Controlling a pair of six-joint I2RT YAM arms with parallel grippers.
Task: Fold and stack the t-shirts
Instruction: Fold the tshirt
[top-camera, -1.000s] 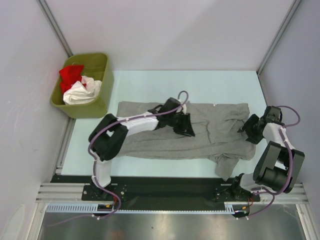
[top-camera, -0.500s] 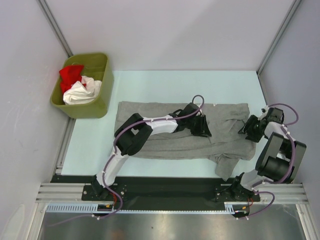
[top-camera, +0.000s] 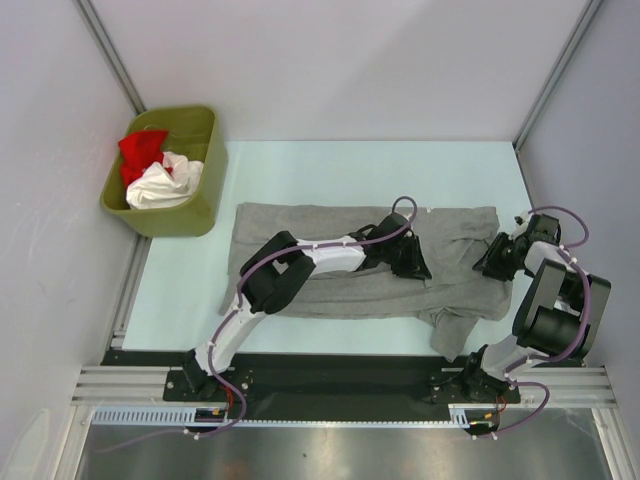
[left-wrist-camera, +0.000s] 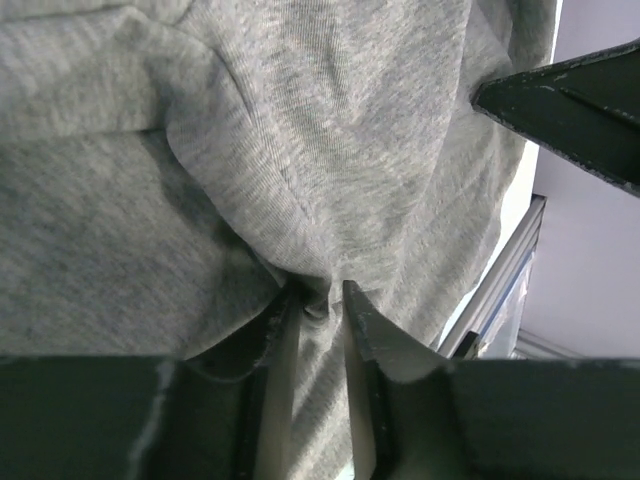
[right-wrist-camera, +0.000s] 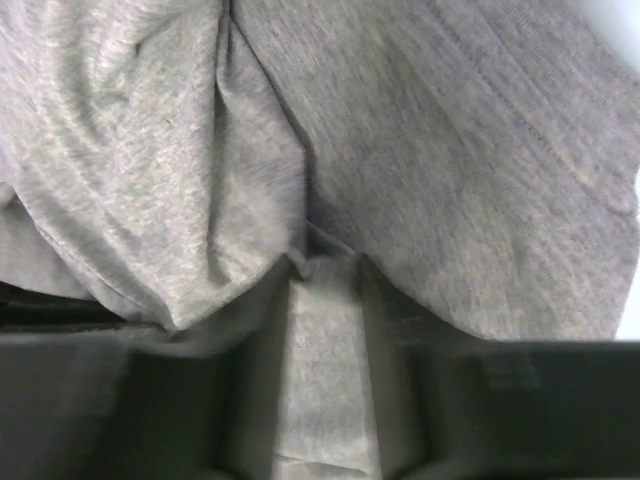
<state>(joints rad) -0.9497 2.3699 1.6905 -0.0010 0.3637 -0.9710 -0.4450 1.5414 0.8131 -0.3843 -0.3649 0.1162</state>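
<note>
Left gripper (left-wrist-camera: 320, 295): clenched on a pinched fold at the middle of the large heather-grey cotton t-shirt (top-camera: 290, 218), probably to draw it over.
Right gripper (right-wrist-camera: 325, 265): grasping gathered cloth at that shirt's right edge, probably to tension it.
Red t-shirt (top-camera: 140, 150), white t-shirt (top-camera: 165, 185): crumpled in the olive-green plastic bin (top-camera: 190, 215) beyond that shirt's far-left corner, awaiting folding.

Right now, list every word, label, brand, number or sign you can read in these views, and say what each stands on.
No readable text in any view.
grey t-shirt: plain fabric, no print or tag showing.
red shirt and white shirt in the olive-green bin: no lettering visible.
base rail: fine marks, too small to read.
</note>
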